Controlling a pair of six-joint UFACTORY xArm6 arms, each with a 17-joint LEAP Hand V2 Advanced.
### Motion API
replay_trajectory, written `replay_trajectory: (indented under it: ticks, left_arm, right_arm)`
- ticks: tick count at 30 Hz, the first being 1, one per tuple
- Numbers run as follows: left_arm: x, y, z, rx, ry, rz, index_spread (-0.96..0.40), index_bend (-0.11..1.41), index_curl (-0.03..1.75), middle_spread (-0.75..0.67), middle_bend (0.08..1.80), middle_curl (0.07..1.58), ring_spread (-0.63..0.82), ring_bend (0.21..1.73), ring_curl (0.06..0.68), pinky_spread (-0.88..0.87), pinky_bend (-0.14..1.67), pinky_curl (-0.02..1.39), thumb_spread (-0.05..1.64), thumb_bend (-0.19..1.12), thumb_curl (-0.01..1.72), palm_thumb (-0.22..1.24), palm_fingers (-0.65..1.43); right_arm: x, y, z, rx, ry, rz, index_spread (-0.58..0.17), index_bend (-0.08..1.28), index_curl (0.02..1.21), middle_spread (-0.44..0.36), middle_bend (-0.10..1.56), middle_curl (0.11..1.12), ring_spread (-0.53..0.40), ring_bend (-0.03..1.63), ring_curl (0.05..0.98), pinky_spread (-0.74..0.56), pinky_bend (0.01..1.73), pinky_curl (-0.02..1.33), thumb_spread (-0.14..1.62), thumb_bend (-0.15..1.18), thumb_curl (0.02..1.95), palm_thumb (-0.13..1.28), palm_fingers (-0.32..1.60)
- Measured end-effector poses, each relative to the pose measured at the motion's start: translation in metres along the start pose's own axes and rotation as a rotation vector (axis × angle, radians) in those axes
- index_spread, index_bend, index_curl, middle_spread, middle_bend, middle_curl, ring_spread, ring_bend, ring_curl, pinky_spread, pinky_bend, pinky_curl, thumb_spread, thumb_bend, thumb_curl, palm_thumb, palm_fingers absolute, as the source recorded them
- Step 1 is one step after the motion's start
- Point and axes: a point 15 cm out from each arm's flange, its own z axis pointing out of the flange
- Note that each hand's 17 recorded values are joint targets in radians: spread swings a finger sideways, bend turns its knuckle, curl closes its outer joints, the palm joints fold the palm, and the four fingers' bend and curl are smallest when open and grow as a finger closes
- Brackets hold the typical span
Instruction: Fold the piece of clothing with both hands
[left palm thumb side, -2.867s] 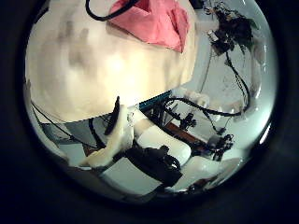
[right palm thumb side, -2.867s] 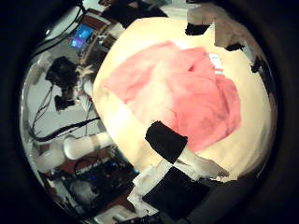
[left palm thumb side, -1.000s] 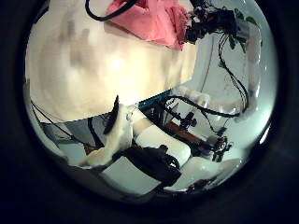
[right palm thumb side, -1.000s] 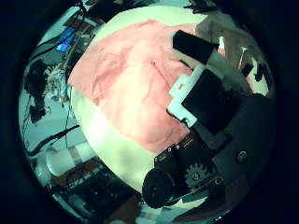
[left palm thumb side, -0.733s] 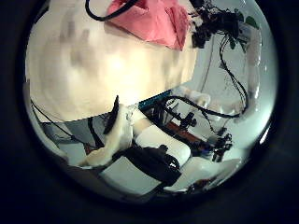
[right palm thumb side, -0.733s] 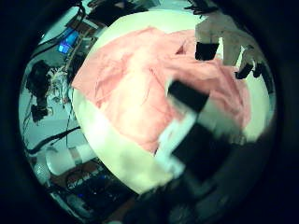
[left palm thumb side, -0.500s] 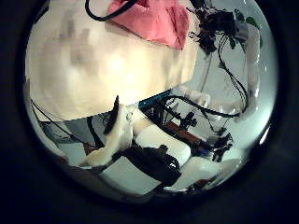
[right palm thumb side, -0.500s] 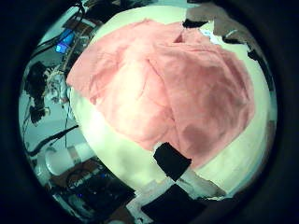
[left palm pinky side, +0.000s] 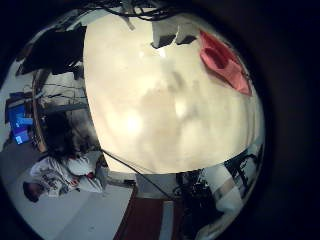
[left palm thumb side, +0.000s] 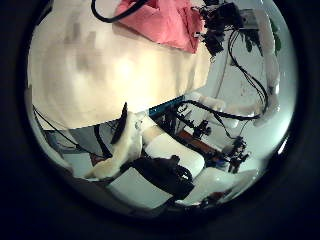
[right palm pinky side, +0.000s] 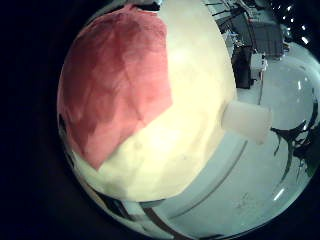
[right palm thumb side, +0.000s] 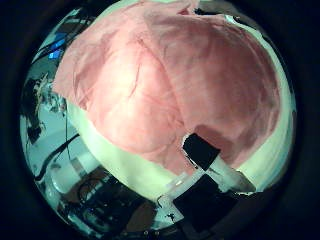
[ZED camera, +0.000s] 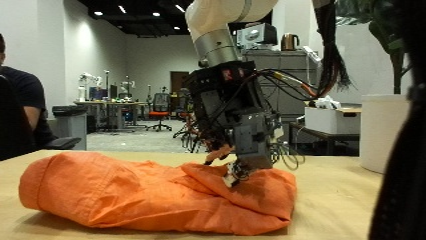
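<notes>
An orange piece of clothing (ZED camera: 147, 195) lies bunched on the pale table (ZED camera: 333, 190). My right hand (ZED camera: 240, 125) hangs over its end, fingers pointing down and touching the top of the cloth. The cloth fills the right thumb side palm view (right palm thumb side: 160, 80), with one finger (right palm thumb side: 205, 152) lying over it and nothing pinched. It covers part of the table in the right little finger side palm view (right palm pinky side: 115, 80). My left hand is away from the cloth over the table's far side, its finger (left palm thumb side: 125, 145) relaxed and empty. Its views show the cloth small (left palm thumb side: 165, 20) (left palm pinky side: 222, 60) with the right hand (left palm thumb side: 218, 28) on it.
Bare tabletop (left palm pinky side: 170, 100) stretches between my left hand and the cloth. The table edge (left palm thumb side: 150, 105) runs under my left palm, with equipment below it. A tall white container (ZED camera: 384, 130) stands beside the table past the cloth.
My right hand has come down closer to the cloth, which now fills its thumb side view; its fingers swept across and opened. My left hand has stayed where it was.
</notes>
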Motion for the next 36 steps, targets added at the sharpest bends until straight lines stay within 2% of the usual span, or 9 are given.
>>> replay_trajectory:
  ticks: [2,3,5,7,13,15,17,24,36]
  left_arm:
    - [-0.001,0.0,-0.001,0.003,-0.001,-0.002,0.17,0.14,0.2,0.42,0.19,0.29,0.61,0.37,0.23,0.54,0.27,0.32,1.19,-0.02,0.31,0.49,-0.05]
    - [0.0,0.0,-0.001,0.002,-0.001,-0.002,0.17,0.14,0.2,0.42,0.19,0.29,0.61,0.37,0.23,0.54,0.27,0.32,1.19,-0.02,0.31,0.49,-0.05]
    - [-0.001,0.001,-0.001,0.0,-0.003,-0.002,0.17,0.14,0.2,0.42,0.19,0.29,0.61,0.37,0.229,0.54,0.27,0.32,1.19,-0.02,0.31,0.49,-0.05]
    - [-0.002,0.001,-0.001,0.0,-0.005,-0.004,0.17,0.14,0.21,0.42,0.19,0.29,0.61,0.37,0.229,0.54,0.27,0.32,1.19,-0.02,0.31,0.49,-0.05]
    - [-0.002,0.001,-0.001,0.0,-0.005,-0.002,0.17,0.14,0.21,0.42,0.19,0.29,0.61,0.37,0.227,0.54,0.27,0.32,1.19,-0.02,0.31,0.49,-0.05]
    - [-0.002,0.001,-0.001,0.0,-0.005,-0.002,0.17,0.14,0.21,0.42,0.19,0.29,0.61,0.37,0.227,0.54,0.27,0.32,1.19,-0.02,0.31,0.49,-0.05]
    - [-0.002,0.001,-0.001,0.0,-0.004,-0.003,0.17,0.14,0.21,0.42,0.19,0.29,0.61,0.37,0.227,0.54,0.27,0.32,1.19,-0.02,0.31,0.49,-0.05]
    - [-0.002,0.002,0.001,-0.003,-0.002,-0.003,0.17,0.15,0.22,0.42,0.18,0.28,0.61,0.36,0.225,0.54,0.26,0.32,1.19,-0.02,0.31,0.49,-0.04]
    - [-0.003,0.004,-0.002,0.006,-0.006,-0.005,0.18,0.16,0.25,0.41,0.18,0.28,0.61,0.35,0.22,0.54,0.25,0.32,1.19,-0.02,0.31,0.49,-0.03]
  right_arm:
    - [-0.003,0.003,0.003,-0.021,0.006,-0.009,-0.209,0.45,0.45,0.013,0.57,0.4,-0.007,0.66,0.291,0.19,0.25,0.3,1.0,0.0,0.47,0.8,0.38]
    - [-0.005,0.006,0.005,-0.038,0.008,-0.012,-0.243,0.47,0.46,-0.049,0.62,0.42,-0.061,0.72,0.306,0.14,0.21,0.29,0.99,0.0,0.48,0.83,0.51]
    - [-0.007,0.011,0.011,-0.067,0.009,-0.02,-0.287,0.49,0.47,-0.13,0.65,0.43,-0.142,0.79,0.328,0.01,0.29,0.29,0.99,-0.01,0.49,0.86,0.75]
    - [-0.006,0.011,0.013,-0.072,0.007,-0.025,-0.319,0.48,0.49,-0.184,0.64,0.44,-0.206,0.84,0.35,-0.13,0.4,0.31,0.98,-0.02,0.5,0.87,0.86]
    - [-0.005,0.009,0.016,-0.074,0.004,-0.033,-0.383,0.54,0.56,-0.224,0.74,0.51,-0.298,0.94,0.425,-0.47,0.61,0.38,0.97,0.01,0.55,0.98,1.16]
    - [-0.003,0.008,0.015,-0.068,0.003,-0.04,-0.387,0.57,0.59,-0.226,0.81,0.54,-0.297,0.97,0.444,-0.49,0.65,0.4,0.97,0.04,0.57,1.02,1.25]
    - [0.0,0.009,0.013,-0.063,-0.005,-0.056,-0.394,0.65,0.65,-0.214,0.94,0.61,-0.291,1.07,0.494,-0.49,0.83,0.48,0.97,0.06,0.62,1.08,1.29]
    - [0.003,-0.001,-0.015,0.036,-0.055,-0.1,-0.381,0.89,0.82,-0.193,1.16,0.75,-0.269,1.25,0.611,-0.41,1.11,0.65,0.99,0.12,0.75,1.17,1.16]
    - [-0.015,0.003,-0.102,0.253,-0.185,-0.175,-0.318,1.06,0.94,-0.162,1.31,0.85,-0.27,1.34,0.743,-0.31,1.21,0.83,1.0,0.2,0.97,1.18,1.0]
